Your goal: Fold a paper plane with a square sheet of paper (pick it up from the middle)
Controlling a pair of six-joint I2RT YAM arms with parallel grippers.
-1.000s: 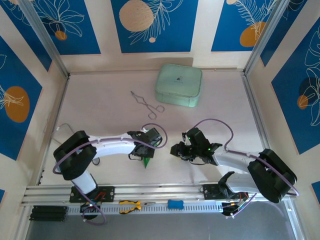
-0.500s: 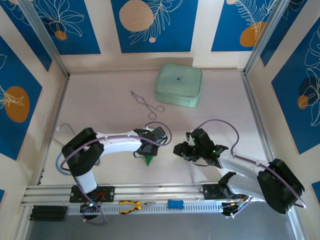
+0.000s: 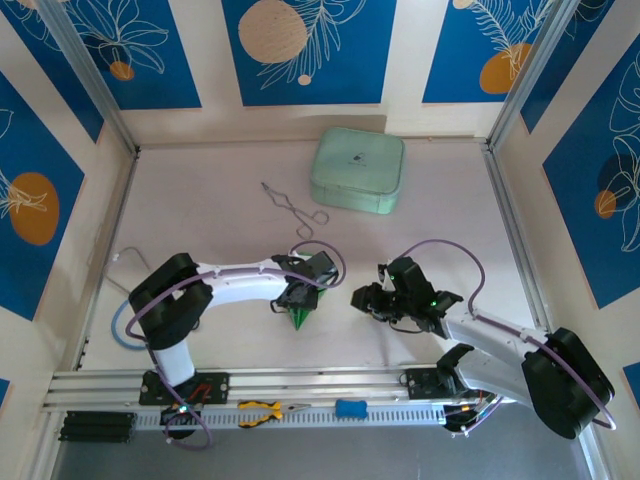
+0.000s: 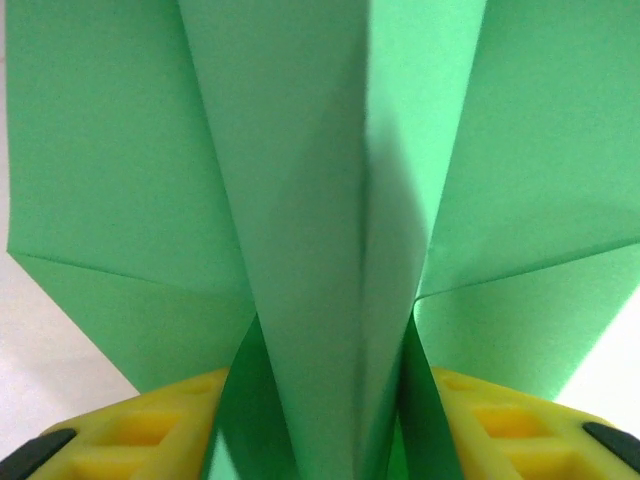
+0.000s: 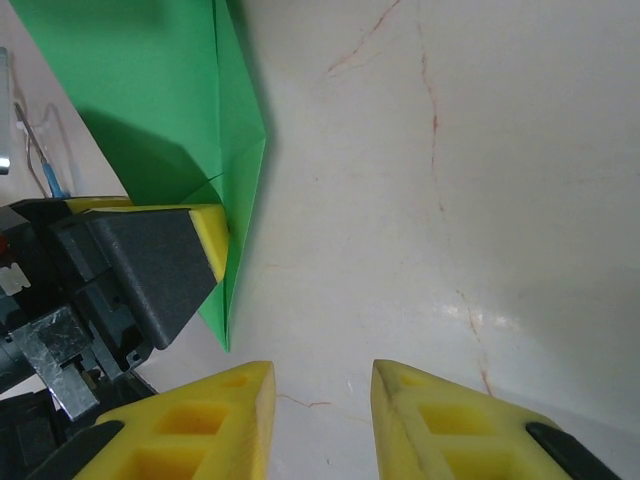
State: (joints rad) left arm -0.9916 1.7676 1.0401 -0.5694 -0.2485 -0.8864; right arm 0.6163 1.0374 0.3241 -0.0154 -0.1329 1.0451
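Where it sits, paper plane (image 3: 297,318), tip nearward, axis near-far

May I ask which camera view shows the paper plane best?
The left wrist view: the paper plane is close up, centre crease and both wings plain. The right wrist view catches one side; the top external view, a green tip.

Cream walls (image 3: 403,60) with blue leaf-print panels (image 3: 330,75); pale marbled tabletop (image 3: 200,225); aluminium rail (image 3: 320,379) along near edge.
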